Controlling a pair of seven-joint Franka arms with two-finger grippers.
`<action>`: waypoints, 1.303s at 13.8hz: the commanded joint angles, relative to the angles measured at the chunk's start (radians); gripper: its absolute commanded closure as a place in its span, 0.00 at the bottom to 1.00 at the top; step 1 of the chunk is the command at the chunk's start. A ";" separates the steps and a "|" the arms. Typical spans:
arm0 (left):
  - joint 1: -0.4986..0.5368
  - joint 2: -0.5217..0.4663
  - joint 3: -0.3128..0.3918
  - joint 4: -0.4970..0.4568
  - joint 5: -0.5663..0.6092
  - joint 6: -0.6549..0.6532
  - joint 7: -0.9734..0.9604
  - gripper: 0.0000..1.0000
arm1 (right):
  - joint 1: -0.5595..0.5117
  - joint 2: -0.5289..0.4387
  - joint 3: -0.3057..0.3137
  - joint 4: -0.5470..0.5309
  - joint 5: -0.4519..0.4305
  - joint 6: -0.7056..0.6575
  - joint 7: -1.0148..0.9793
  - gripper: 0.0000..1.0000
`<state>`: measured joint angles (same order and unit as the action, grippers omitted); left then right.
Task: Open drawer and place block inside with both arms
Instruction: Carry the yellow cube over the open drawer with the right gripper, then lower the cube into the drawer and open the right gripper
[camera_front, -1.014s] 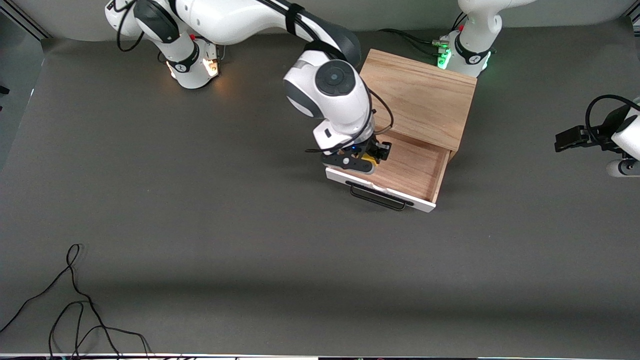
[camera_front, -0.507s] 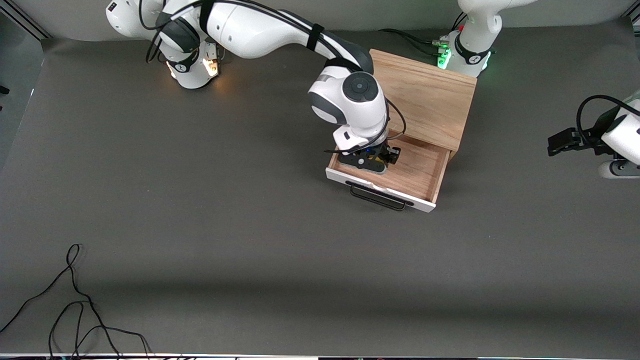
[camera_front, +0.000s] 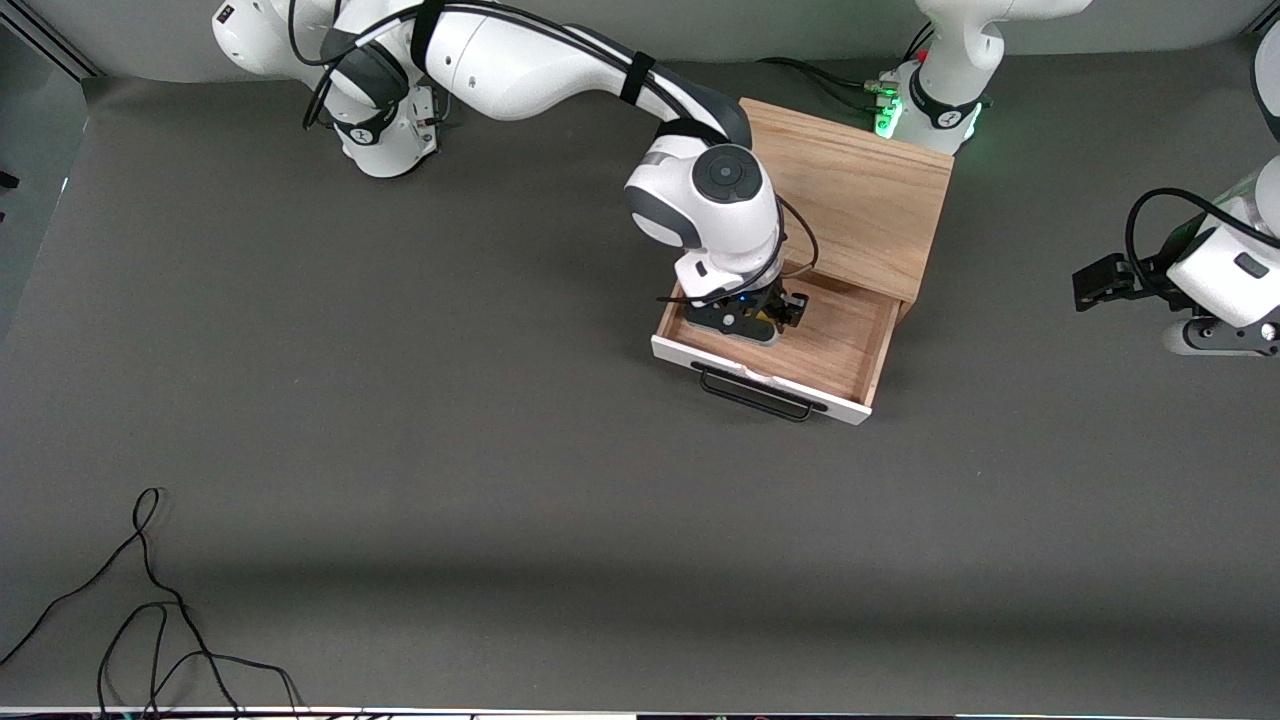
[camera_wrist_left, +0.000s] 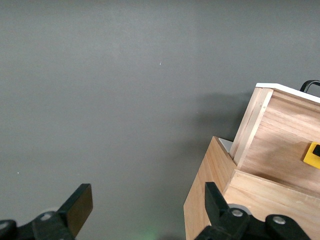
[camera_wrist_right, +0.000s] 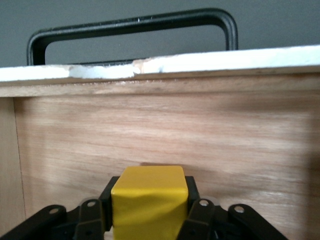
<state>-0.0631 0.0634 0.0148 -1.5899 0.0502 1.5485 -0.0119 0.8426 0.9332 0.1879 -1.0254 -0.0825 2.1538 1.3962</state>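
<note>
The light-wood cabinet (camera_front: 850, 195) stands near the left arm's base, its drawer (camera_front: 840, 345) pulled open toward the front camera, with a white front panel and a black handle (camera_front: 755, 395). My right gripper (camera_front: 765, 318) is down inside the drawer, shut on the yellow block (camera_wrist_right: 149, 202), just above the wooden floor and facing the inside of the front panel (camera_wrist_right: 165, 135). My left gripper (camera_wrist_left: 145, 205) is open and empty, held over the table at the left arm's end, apart from the cabinet (camera_wrist_left: 210, 190). The left wrist view also shows the block (camera_wrist_left: 312, 155).
A loose black cable (camera_front: 150, 600) lies on the grey table, near the front camera at the right arm's end. The right arm's elbow hangs over the cabinet's top. Both arm bases stand along the table's back edge.
My right gripper has carried the block from over the drawer's front corner deeper into the drawer and lower. My left arm has drifted slightly toward the cabinet.
</note>
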 joint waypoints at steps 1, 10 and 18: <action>-0.012 -0.036 0.019 -0.036 -0.010 0.019 0.003 0.00 | 0.010 0.009 -0.005 0.024 -0.025 -0.005 0.034 0.01; 0.029 -0.036 -0.022 -0.032 -0.016 0.010 0.016 0.00 | 0.007 -0.030 -0.005 0.030 -0.022 -0.024 0.029 0.00; 0.025 -0.057 -0.021 -0.033 -0.033 -0.001 0.018 0.00 | -0.209 -0.307 -0.005 -0.097 0.062 -0.253 -0.150 0.00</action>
<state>-0.0449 0.0405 -0.0026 -1.5899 0.0262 1.5462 -0.0082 0.7120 0.7508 0.1762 -0.9940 -0.0731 1.9195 1.3283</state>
